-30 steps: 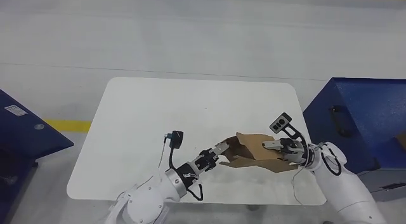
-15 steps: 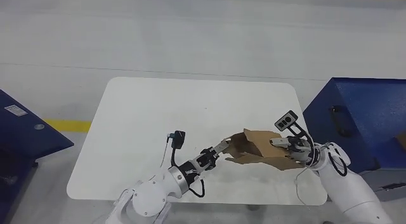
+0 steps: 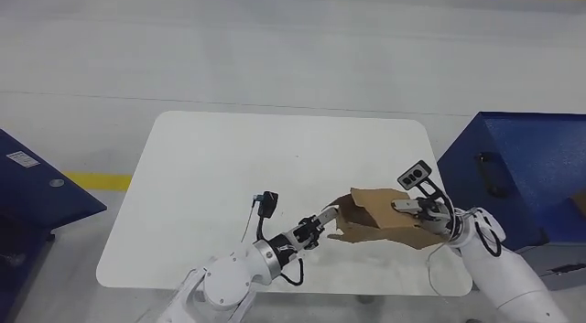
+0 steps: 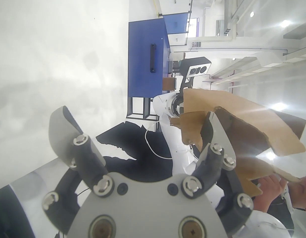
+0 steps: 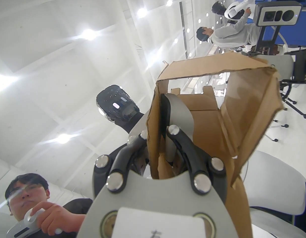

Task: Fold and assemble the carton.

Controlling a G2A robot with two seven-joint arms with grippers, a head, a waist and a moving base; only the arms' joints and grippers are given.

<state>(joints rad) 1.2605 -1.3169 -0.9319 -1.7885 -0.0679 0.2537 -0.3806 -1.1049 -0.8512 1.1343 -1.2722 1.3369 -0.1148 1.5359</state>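
Carton (image 3: 380,218), a half-formed brown box, is at the near right part of the counter (image 3: 229,167), with the left hand (image 3: 330,220) at one end and the right hand (image 3: 414,210) at the other.

Left wrist view: the left hand (image 4: 137,120) is spread wide. One finger (image 4: 217,134) lies against a carton (image 4: 242,115) flap and the other is clear of it.

Right wrist view: the right hand (image 5: 155,125) pinches a carton (image 5: 244,115) side wall, with one finger (image 5: 179,110) inside the open box.

Top overhead; wrist cams close; share carton (image 3: 380,216).
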